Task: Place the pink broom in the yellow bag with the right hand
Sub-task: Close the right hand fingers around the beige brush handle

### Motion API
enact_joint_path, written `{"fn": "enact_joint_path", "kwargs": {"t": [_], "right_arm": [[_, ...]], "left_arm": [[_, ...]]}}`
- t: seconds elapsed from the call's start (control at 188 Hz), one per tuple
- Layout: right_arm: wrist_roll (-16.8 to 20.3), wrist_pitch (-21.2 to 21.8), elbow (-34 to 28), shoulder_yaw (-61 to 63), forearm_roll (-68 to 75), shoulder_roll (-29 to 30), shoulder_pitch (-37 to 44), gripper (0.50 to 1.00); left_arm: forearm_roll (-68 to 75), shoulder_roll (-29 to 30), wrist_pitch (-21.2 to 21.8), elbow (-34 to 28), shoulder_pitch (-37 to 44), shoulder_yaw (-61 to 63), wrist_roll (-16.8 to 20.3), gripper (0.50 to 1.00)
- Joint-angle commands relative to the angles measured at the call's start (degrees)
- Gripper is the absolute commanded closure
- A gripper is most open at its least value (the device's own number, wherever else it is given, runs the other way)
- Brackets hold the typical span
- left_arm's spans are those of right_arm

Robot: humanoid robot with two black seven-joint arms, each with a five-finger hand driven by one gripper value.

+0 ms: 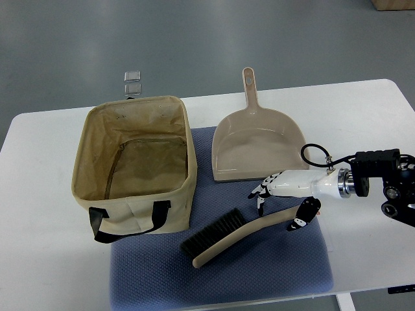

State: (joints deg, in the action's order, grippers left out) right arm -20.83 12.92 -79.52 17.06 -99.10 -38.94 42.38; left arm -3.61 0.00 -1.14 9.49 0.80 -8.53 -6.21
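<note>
The broom (228, 236) is a beige hand brush with dark bristles. It lies diagonally on the blue mat (272, 272), bristle end at the lower left, handle toward the right. My right hand (280, 197) comes in from the right edge and hovers over the handle end. Its fingers are spread and its thumb is beside the handle tip; it holds nothing. The yellow bag (135, 162) is an open beige fabric box with black handles. It stands at the left of the mat, and nothing shows inside it.
A beige dustpan (256, 139) lies behind the broom, its handle pointing away. Two small clear squares (133, 83) sit on the floor beyond the white table (45, 259). The table's right edge is close behind my right arm.
</note>
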Motion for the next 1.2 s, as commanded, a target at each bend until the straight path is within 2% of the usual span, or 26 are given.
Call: {"fn": "enact_joint_path", "kwargs": {"t": [0.0,0.287,0.42,0.553,0.755,1.196], "right_arm": [[0.00,-0.26,0.15,0.08,-1.01,0.26,-0.46,0.668],[0.00,-1.67,1.38,0.17,-1.62,0.79,-1.07,0.748],[-0.09,-1.76,1.38,0.17,-1.71,0.62,-1.16,0.846],[-0.44,-1.76,1.38,0.17,-1.62,0.44,-1.07,0.891],[-1.23,-1.67,1.38,0.26,-1.54,0.18,-0.99,0.995],[-5.36,-2.63,1.38,2.45,-0.48,-1.58,-0.28,1.000]], "left_arm": [[0.00,0.00,0.00,0.00,-0.01,0.00,0.06,0.500],[0.00,0.00,0.00,0.00,-0.01,0.00,0.06,0.500],[0.00,0.00,0.00,0.00,-0.01,0.00,-0.03,0.500],[0.00,0.00,0.00,0.00,-0.01,0.00,-0.03,0.500],[0.00,0.00,0.00,0.00,-0.01,0.00,0.06,0.500],[0.00,0.00,0.00,0.00,-0.01,0.00,0.06,0.500]]}}
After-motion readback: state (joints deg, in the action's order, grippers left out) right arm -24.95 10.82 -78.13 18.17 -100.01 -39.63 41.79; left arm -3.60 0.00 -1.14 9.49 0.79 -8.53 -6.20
